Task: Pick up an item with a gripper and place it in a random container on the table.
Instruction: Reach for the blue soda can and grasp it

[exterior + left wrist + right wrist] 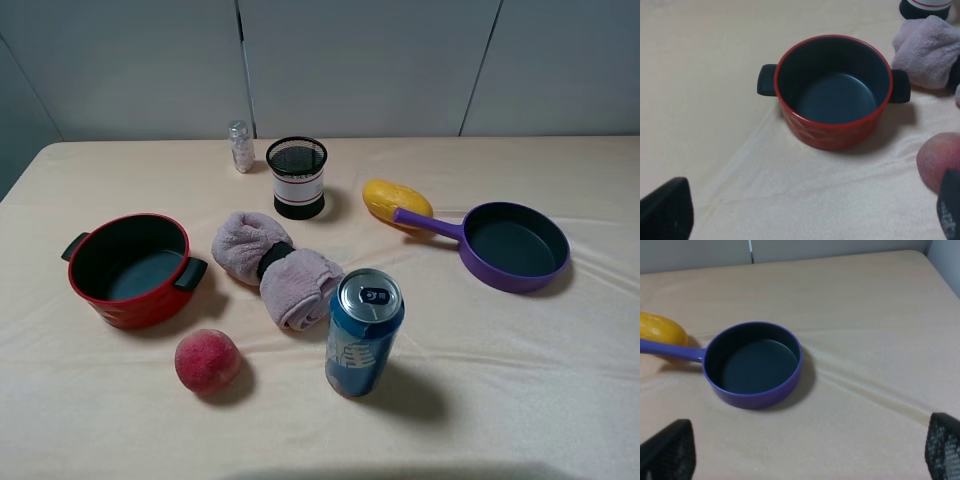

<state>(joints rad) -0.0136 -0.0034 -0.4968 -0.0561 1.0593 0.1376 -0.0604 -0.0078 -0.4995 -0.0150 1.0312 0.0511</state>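
Note:
The blue drink can (364, 333) with a silver top stands upright on the cream table cloth (500, 380), near the front middle. The purple frying pan (514, 246) sits empty at the right, its handle pointing left; it also shows in the right wrist view (754, 364). Neither arm shows in the exterior high view. My left gripper (805, 217) is open and empty, its fingertips (667, 210) at the frame corners, short of the red pot. My right gripper (805, 452) is open and empty, short of the pan.
A red two-handled pot (132, 268) stands at the left, with a peach (207, 361) in front of it. A rolled pink towel (277, 265) lies in the middle. A black mesh cup (297, 177), a small clear shaker bottle (240, 146) and a yellow fruit (396, 201) stand further back.

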